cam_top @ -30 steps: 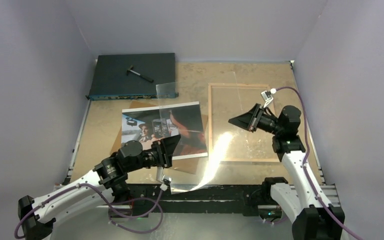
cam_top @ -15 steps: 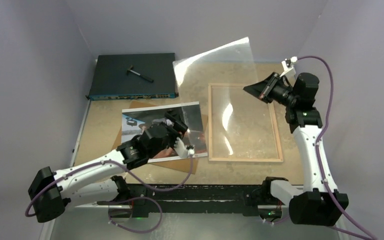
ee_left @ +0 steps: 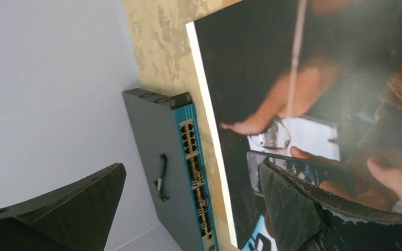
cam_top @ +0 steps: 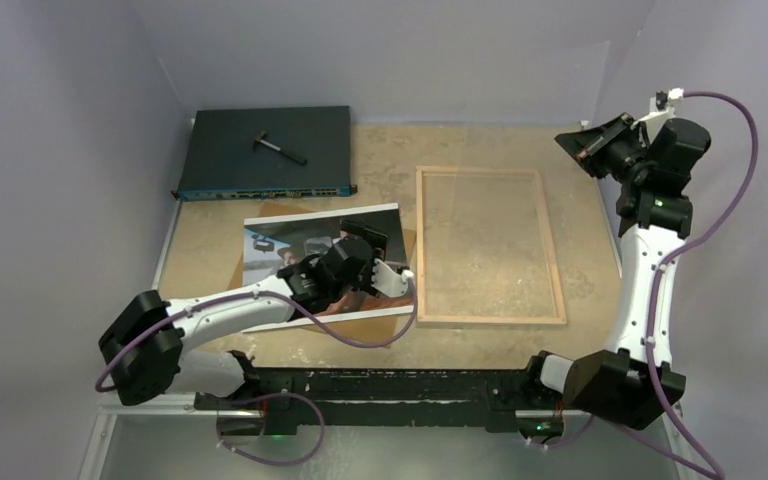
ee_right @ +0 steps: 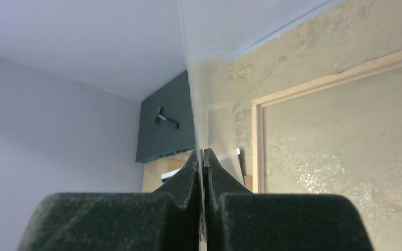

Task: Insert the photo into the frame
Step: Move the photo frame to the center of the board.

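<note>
Two tools, one item held.

Left tool (ee_left: pixel 192 167): jaws spread wide and empty, low over the photo (cam_top: pixel 280 250). The photo lies image-up on a brown backing board (cam_top: pixel 375 322) on the table (cam_top: pixel 390 150), just left of the frame (cam_top: pixel 490 320).

Frame: flat, wood side up, not touching the photo.

Right tool (ee_right: pixel 202 154): pinched tight on one edge of a clear sheet (ee_right: pixel 191 89), raised at the far right.

Hazards, as judged:
- The glossy print lies flat and offers no free edge, so closing fingers may crease it or drag the board.
- The sheet is held by a narrow pinch and may sag or slip.
</note>
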Tool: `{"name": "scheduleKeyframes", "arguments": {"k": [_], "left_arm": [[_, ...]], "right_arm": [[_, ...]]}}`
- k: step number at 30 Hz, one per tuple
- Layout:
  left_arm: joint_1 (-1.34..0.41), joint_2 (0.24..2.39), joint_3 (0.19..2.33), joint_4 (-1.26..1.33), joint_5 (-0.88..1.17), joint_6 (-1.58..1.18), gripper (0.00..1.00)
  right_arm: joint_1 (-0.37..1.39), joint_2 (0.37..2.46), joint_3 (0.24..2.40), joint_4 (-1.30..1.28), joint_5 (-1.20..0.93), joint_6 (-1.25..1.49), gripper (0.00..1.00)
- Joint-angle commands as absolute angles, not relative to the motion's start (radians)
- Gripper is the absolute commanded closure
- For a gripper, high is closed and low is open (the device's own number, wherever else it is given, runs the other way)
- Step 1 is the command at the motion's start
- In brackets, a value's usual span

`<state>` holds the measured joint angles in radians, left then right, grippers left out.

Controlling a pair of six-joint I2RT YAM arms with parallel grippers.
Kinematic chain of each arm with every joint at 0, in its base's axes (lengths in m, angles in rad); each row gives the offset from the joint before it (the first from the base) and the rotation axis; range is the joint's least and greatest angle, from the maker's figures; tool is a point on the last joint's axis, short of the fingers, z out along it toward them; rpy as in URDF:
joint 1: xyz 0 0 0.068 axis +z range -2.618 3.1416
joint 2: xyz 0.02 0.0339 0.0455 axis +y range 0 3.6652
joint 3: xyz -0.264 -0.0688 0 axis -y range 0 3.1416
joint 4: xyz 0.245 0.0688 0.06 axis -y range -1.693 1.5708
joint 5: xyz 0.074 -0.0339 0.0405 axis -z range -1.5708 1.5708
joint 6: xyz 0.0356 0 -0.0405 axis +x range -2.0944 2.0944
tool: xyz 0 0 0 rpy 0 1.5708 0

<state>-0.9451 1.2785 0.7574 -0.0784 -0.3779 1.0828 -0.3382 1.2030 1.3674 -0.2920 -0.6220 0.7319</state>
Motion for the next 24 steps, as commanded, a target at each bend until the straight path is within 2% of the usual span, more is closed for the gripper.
{"name": "scheduleKeyframes", "arguments": {"k": [1, 4, 11, 18, 24], "left_arm": [[-0.947, 1.333, 0.799, 0.023, -0.361, 1.048, 0.01], [-0.938, 1.424, 0.934, -0.055, -0.351, 0.911, 0.03], [-0.803, 1.878, 1.655, -0.645, -0.151, 0.182, 0.13], [-0.796, 2.041, 1.757, -0.694, -0.089, -0.110, 0.22], [-0.798, 2.102, 1.790, -0.679, -0.033, -0.173, 0.26]], "right_arm": [[-0.379, 1.225, 1.420, -0.219, -0.677, 0.801, 1.00], [-0.387, 1.222, 1.415, -0.179, -0.686, 0.826, 1.00], [-0.394, 1.218, 1.435, -0.225, -0.592, 0.775, 1.00], [-0.398, 1.204, 1.501, -0.343, -0.414, 0.684, 1.00], [-0.400, 1.192, 1.479, -0.348, -0.379, 0.678, 1.00]]}}
